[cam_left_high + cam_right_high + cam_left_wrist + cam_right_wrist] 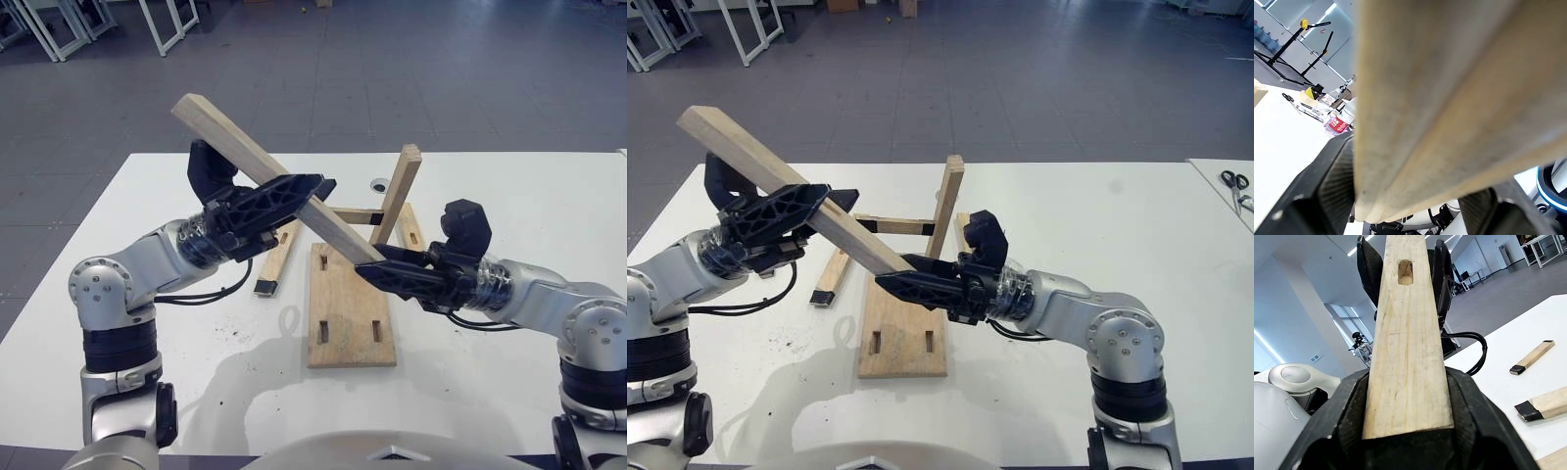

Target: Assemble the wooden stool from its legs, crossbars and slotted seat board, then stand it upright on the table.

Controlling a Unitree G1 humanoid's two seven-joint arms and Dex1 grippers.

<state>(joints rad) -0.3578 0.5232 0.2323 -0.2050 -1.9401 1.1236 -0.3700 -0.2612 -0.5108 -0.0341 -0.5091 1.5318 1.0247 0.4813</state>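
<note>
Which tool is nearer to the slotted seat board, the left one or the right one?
Right. The right tool holds the low end of the leg close over the seat board; the left tool holds it higher up, to the board's left.

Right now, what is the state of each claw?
Left claw: closed on the wooden leg.
Right claw: closed on the same leg's lower end.
</note>
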